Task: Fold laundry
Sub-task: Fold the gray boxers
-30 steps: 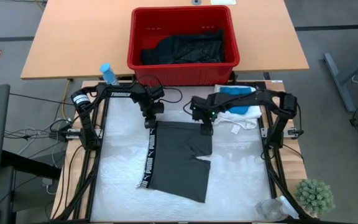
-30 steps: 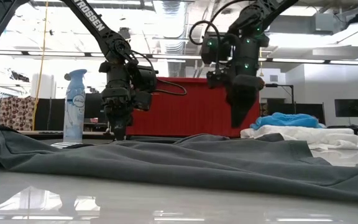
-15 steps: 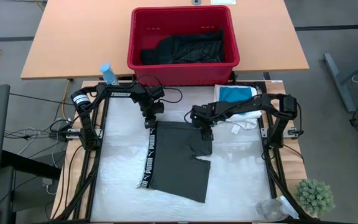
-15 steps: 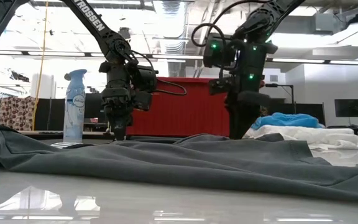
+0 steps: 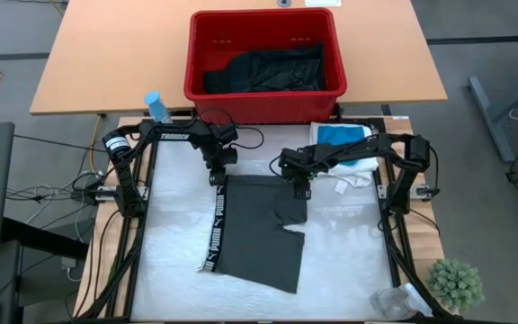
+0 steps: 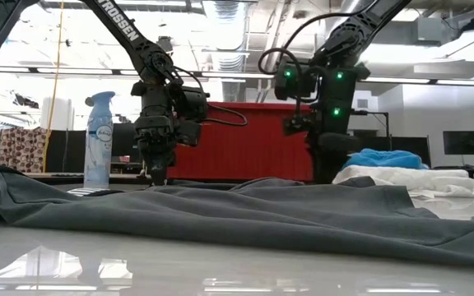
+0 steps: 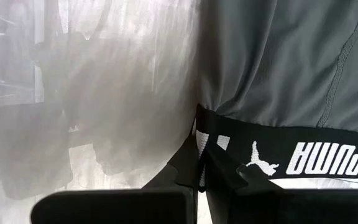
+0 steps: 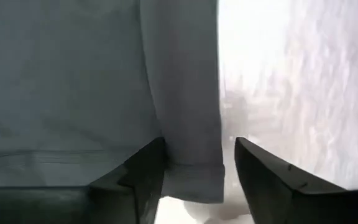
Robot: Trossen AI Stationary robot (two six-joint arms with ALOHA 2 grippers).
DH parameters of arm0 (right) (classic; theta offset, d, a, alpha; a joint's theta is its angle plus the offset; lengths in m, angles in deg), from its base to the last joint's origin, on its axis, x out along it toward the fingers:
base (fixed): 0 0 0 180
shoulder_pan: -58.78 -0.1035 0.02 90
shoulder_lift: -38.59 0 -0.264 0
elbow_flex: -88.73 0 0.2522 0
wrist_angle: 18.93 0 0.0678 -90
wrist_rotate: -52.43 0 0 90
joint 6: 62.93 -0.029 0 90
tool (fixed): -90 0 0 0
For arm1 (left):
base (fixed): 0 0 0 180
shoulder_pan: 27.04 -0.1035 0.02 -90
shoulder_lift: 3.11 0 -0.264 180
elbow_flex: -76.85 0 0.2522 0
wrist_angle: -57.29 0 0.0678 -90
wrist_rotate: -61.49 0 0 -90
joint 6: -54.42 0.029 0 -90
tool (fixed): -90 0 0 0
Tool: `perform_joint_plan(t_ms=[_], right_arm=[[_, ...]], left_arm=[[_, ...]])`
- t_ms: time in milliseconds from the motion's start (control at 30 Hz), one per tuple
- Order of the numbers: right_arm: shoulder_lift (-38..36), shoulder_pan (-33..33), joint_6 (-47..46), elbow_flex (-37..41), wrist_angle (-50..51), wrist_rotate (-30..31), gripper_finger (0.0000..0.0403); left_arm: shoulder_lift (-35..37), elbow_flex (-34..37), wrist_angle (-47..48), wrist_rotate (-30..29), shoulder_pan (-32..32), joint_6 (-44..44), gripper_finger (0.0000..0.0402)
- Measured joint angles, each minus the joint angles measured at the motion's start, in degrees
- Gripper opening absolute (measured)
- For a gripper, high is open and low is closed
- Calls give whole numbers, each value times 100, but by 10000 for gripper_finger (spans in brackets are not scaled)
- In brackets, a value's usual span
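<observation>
A dark grey pair of briefs [image 5: 261,229] with a black lettered waistband [image 5: 216,232] lies spread flat on the white table top. My left gripper [image 5: 216,177] is shut on its far left corner and also shows in the low view [image 6: 156,174]. My right gripper [image 5: 300,187] is open and low over the far right corner. Its two fingers [image 8: 143,176] stand on either side of a leg hem [image 8: 194,177]; I cannot tell whether they touch it. A teal garment [image 5: 342,135] lies on a white one [image 5: 347,171] at the far right. My left gripper pinches the far end of the black waistband [image 7: 211,127] between its two shut fingers, at the garment's corner. The fingers come from above, pointing down. The corner stays down at the table and the rest of the garment lies flat.
A red slotted basket [image 5: 263,90] holding black garments [image 5: 263,70] stands on the wooden table beyond the far edge. A blue spray bottle [image 5: 157,106] stands at the far left corner, and a small green plant [image 5: 455,281] at the near right. Bare white table top lies right of the briefs.
My right gripper has come down from above the table to the briefs' far right corner, shifting slightly toward the right edge, and stays open. The briefs have not moved.
</observation>
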Motion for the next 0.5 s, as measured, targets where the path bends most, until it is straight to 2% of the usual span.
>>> perform_joint_plan(t_ms=[233, 500], right_arm=[[0, 213, -56, 0, -21, -222, 145], [-13, 428, -55, -2, -21, -326, 135]], left_arm=[[0, 0, -3, 0, 0, 0, 0], [0, 0, -7, 1, 0, 0, 0]])
